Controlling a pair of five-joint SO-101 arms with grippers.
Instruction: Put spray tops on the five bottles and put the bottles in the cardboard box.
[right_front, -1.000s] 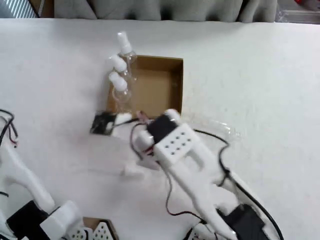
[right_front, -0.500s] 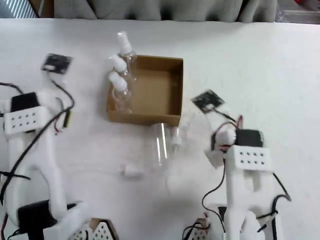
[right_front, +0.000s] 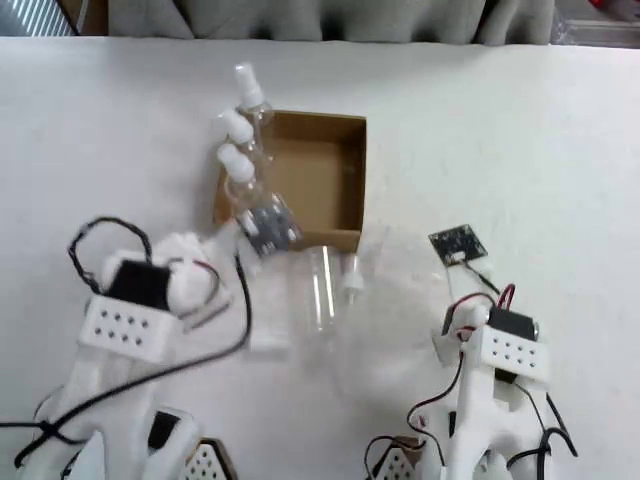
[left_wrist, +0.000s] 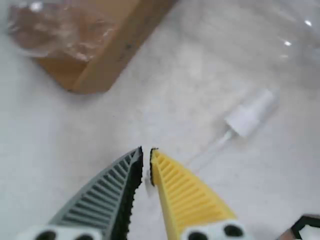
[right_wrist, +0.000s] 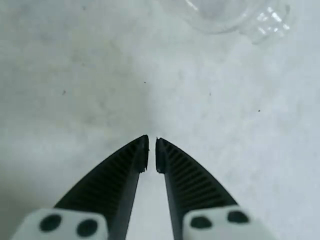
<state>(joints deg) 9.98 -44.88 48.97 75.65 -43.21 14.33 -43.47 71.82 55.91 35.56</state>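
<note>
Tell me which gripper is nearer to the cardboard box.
Left. The left gripper is close by the cardboard box, near a front corner. The right gripper is farther off, over the table beside a clear bottle.

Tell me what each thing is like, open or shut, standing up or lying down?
Cardboard box, open on top, upright.
Three bottles by the box's left wall, spray tops on.
Clear bottle, lying on the table, no top.
Loose spray top, lying on the table, on no bottle.
Left arm's jaws, shut, empty.
Right arm's jaws, shut, empty.
</note>
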